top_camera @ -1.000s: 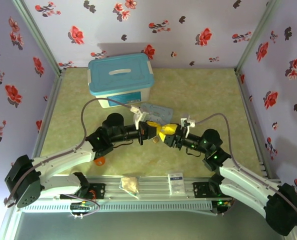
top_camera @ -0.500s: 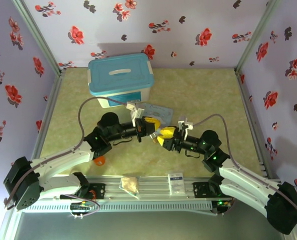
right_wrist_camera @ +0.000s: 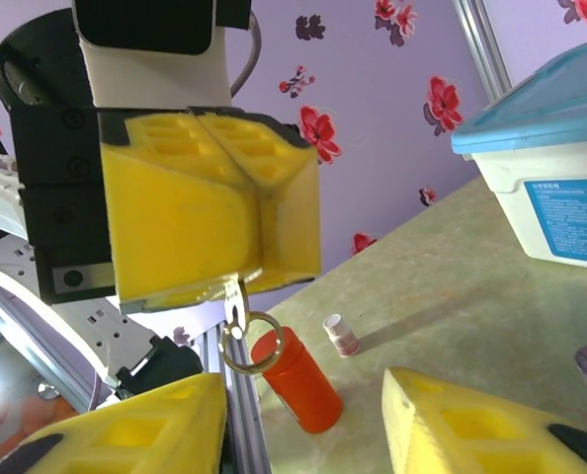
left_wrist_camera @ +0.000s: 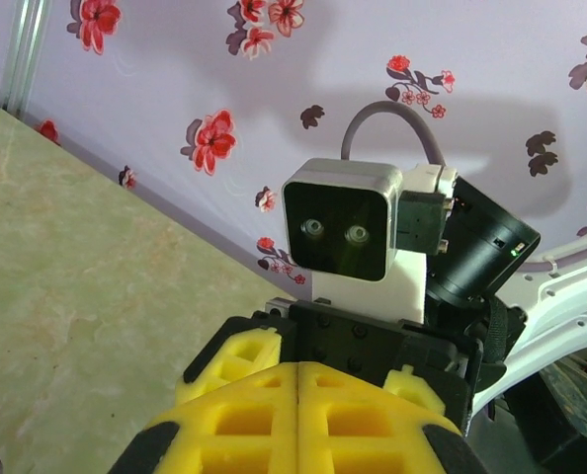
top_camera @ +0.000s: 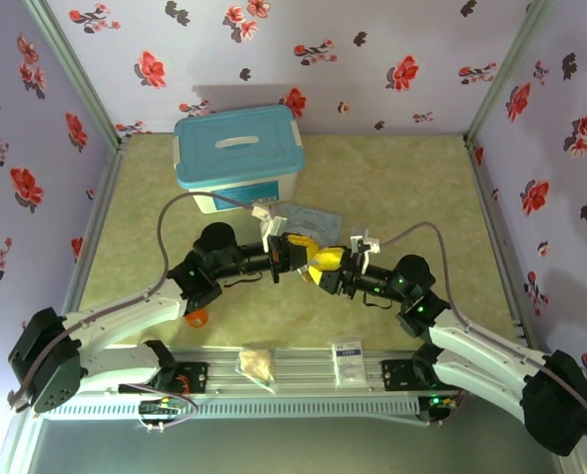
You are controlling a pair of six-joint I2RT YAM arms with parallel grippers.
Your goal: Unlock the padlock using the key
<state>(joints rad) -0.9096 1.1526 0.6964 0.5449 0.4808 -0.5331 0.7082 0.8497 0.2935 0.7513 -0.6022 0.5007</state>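
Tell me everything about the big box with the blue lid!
The box looks like white plastic, with a blue-green lid shut on top. A pale handle lies flat in the middle of the lid. A label with blue print is stuck on one side. The box stands upright on the green table, at the back left, close to the flowery wall. No gripper touches it. A pale blue tin lies just in front; whether they touch is unclear.

Robot lab test booth. Floral-papered walls enclose a green marbled table; aluminium rail at table's near edge.
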